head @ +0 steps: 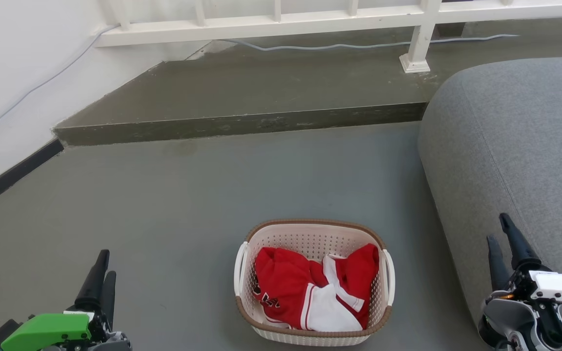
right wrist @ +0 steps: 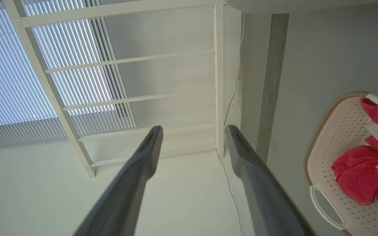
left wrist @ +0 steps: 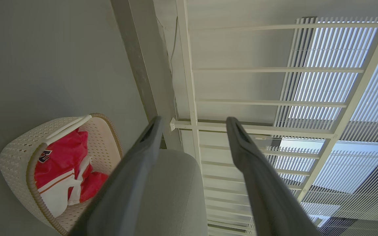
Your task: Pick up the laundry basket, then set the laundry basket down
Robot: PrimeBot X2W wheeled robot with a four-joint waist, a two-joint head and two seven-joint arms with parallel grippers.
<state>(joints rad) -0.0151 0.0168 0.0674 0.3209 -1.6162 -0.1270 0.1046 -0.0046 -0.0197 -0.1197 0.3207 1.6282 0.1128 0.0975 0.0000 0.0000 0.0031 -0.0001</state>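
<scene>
The laundry basket (head: 310,239), cream-white with small holes, a brown rim and two white loop handles, stands on the grey floor at the bottom centre of the head view. Red and white clothing (head: 310,290) lies inside it. My left gripper (head: 104,261) is at the lower left, well to the left of the basket, open and holding nothing. Over at the lower right, my right gripper (head: 499,227) is open too, beside the sofa. The basket (left wrist: 18,154) shows at the left of the left wrist view and at the right edge of the right wrist view, the basket (right wrist: 336,131).
A grey sofa (head: 515,146) fills the right side, close to the basket. A raised concrete step (head: 242,124) runs across behind the basket, with a white railing (head: 281,22) and a cable (head: 359,46) on it. A white wall (head: 12,73) stands at the left.
</scene>
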